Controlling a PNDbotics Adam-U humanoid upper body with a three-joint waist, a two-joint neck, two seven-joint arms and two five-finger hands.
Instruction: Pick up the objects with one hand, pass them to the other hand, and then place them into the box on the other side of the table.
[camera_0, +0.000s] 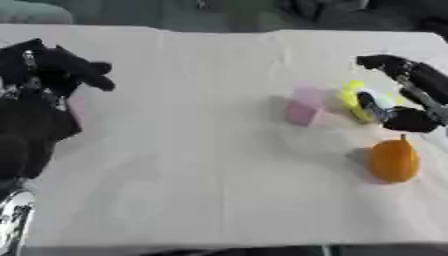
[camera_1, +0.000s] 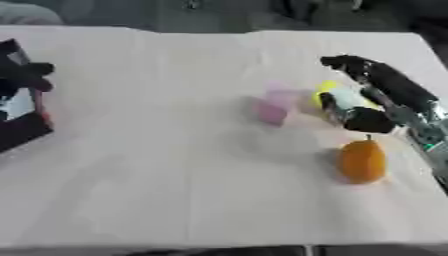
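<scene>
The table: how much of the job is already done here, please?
Nothing looks done yet. The pink block and the orange fruit lie on the table. The right hand is curled around the yellow object, which is not lifted. The left hand waits at the left edge. The handover and all placing remain.

table (camera_0: 219, 100): pale cloth, creased | far edge: dark, blurred shapes beyond

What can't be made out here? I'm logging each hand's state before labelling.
- Yellow-green and white object: identity blurred; right hand covers part of it.
- Left hand: finger pose lost in dark blur, left eye view.
- Box at left: cut off by right eye view's edge.
</scene>
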